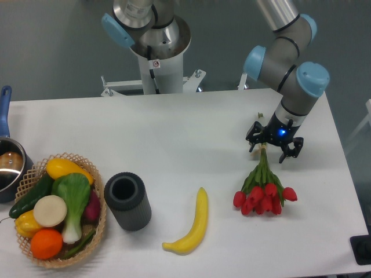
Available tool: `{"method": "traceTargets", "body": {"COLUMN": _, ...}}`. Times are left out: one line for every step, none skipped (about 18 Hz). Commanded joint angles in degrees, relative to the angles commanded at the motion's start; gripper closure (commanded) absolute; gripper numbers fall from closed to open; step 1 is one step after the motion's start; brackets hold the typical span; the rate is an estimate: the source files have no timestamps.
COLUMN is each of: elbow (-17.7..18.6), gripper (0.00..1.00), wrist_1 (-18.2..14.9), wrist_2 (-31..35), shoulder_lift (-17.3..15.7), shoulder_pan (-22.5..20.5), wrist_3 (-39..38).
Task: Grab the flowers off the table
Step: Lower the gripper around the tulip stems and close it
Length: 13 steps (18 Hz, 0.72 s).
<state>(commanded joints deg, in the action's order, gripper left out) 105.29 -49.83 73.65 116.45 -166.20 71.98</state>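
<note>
Camera view from above and in front shows my tool (273, 142) low over the right part of the tabletop (191, 133), its dark fingers straddling the upper end of the stems of the flowers (264, 191). The fingers are open and merely around the stems, not pressed onto them.

From my tool the flowers run toward the near edge: green stems and leaves fan out just below it, and the red heads lie in a cluster farther on, flat on the white surface.

Bare tabletop lies to the right of the flowers up to the right edge, and more lies between the red heads and the near edge. Away to the left, a yellow banana (192, 225) lies well apart from the flowers. Farther left stands a dark cylinder (127, 200) with an open top, then a wicker basket (99, 194) of vegetables and fruit, and a pot (8, 168) with a blue handle at the left edge.
</note>
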Motion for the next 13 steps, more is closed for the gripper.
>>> {"method": "traceTargets", "body": {"elbow": 0.09, "gripper": 0.16, "wrist_1": 0.00, "wrist_2": 0.09, "shoulder_lift": 0.00, "shoulder_pan": 0.00, "wrist_3": 0.09}}
{"method": "traceTargets", "body": {"elbow": 0.09, "gripper": 0.22, "wrist_1": -0.09, "wrist_2": 0.09, "shoulder_lift": 0.00, "shoulder_pan": 0.00, "wrist_3": 0.09}}
{"method": "traceTargets", "body": {"elbow": 0.09, "gripper": 0.29, "wrist_1": -0.09, "wrist_2": 0.09, "shoulder_lift": 0.00, "shoulder_pan": 0.00, "wrist_3": 0.09}}
{"method": "traceTargets", "body": {"elbow": 0.00, "gripper": 0.38, "wrist_1": -0.17, "wrist_2": 0.18, "shoulder_lift": 0.00, "shoulder_pan": 0.00, "wrist_3": 0.09}}
{"method": "traceTargets", "body": {"elbow": 0.09, "gripper": 0.41, "wrist_1": -0.18, "wrist_2": 0.09, "shoulder_lift": 0.00, "shoulder_pan": 0.00, "wrist_3": 0.00}}
{"method": "traceTargets", "body": {"elbow": 0.00, "gripper": 0.44, "wrist_1": -0.18, "wrist_2": 0.18, "shoulder_lift": 0.00, "shoulder_pan": 0.00, "wrist_3": 0.09}}
{"method": "traceTargets", "body": {"elbow": -0.09, "gripper": 0.49, "wrist_1": -0.18, "wrist_2": 0.09, "shoulder_lift": 0.00, "shoulder_pan": 0.00, "wrist_3": 0.09}}
{"method": "traceTargets", "body": {"elbow": -0.09, "gripper": 0.53, "wrist_1": -0.26, "wrist_2": 0.09, "shoulder_lift": 0.00, "shoulder_pan": 0.00, "wrist_3": 0.09}}
{"method": "traceTargets", "body": {"elbow": -0.17, "gripper": 0.57, "wrist_1": -0.35, "wrist_2": 0.18, "shoulder_lift": 0.00, "shoulder_pan": 0.00, "wrist_3": 0.00}}
{"method": "traceTargets", "body": {"elbow": -0.26, "gripper": 0.59, "wrist_1": -0.44, "wrist_2": 0.18, "shoulder_lift": 0.00, "shoulder_pan": 0.00, "wrist_3": -0.09}}
{"method": "traceTargets", "body": {"elbow": -0.26, "gripper": 0.64, "wrist_1": -0.53, "wrist_2": 0.09, "shoulder_lift": 0.00, "shoulder_pan": 0.00, "wrist_3": -0.09}}
{"method": "traceTargets", "body": {"elbow": -0.35, "gripper": 0.64, "wrist_1": -0.61, "wrist_2": 0.09, "shoulder_lift": 0.00, "shoulder_pan": 0.00, "wrist_3": -0.17}}
{"method": "traceTargets", "body": {"elbow": -0.44, "gripper": 0.67, "wrist_1": -0.70, "wrist_2": 0.09, "shoulder_lift": 0.00, "shoulder_pan": 0.00, "wrist_3": -0.18}}
